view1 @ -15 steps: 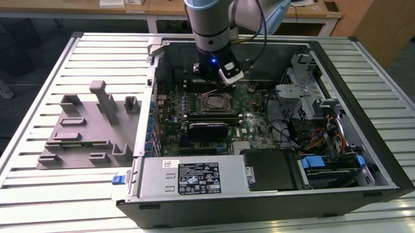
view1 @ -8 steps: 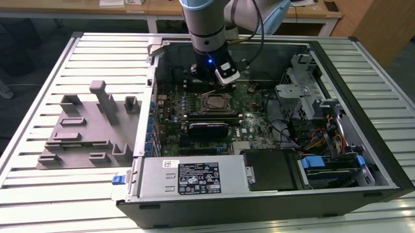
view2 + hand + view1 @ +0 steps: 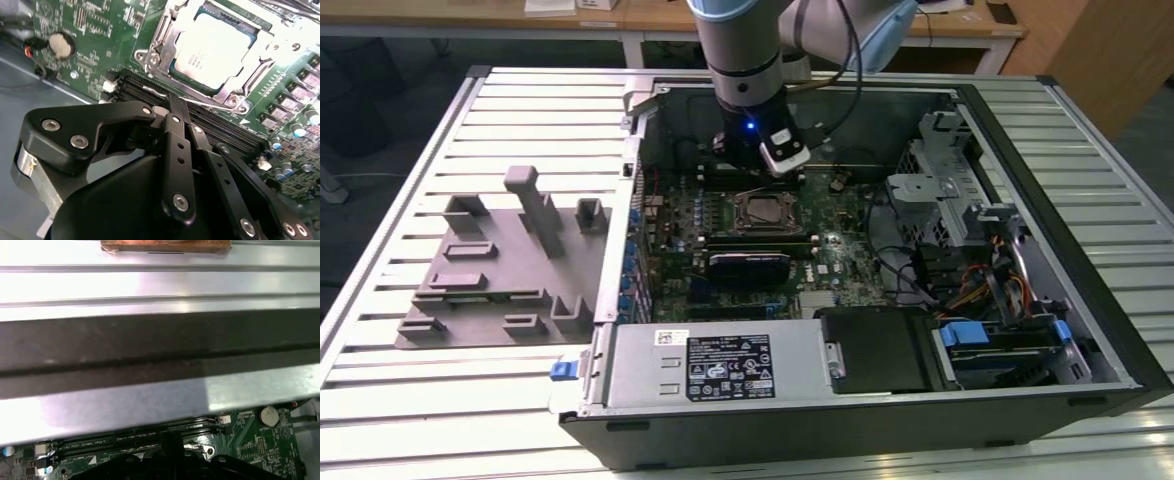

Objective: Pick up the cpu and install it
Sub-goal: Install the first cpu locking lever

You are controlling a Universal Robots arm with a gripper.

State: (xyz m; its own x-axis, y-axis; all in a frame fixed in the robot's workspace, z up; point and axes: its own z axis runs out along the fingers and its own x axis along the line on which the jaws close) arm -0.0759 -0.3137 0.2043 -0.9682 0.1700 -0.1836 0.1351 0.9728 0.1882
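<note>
The cpu (image 3: 216, 49), a shiny silver square chip, lies in the metal-framed socket (image 3: 150, 59) on the green motherboard; the exterior view shows the cpu (image 3: 762, 211) mid-board inside the open computer case. My gripper (image 3: 176, 106) hovers just beside the socket, over the black memory slots (image 3: 150, 92). Its black fingers (image 3: 178, 130) are pressed together with nothing between them. In the exterior view my gripper (image 3: 767, 168) hangs from the arm just behind the socket. The first wrist view catches my gripper (image 3: 171, 450) at the frame's edge.
The case wall (image 3: 150, 345) stands close behind the gripper. A coin battery (image 3: 61, 45) sits on the board nearby. A power supply (image 3: 720, 365) and drive cage (image 3: 1001, 340) fill the case's near side. A grey fixture block (image 3: 494, 265) sits on the slatted table at the exterior view's left.
</note>
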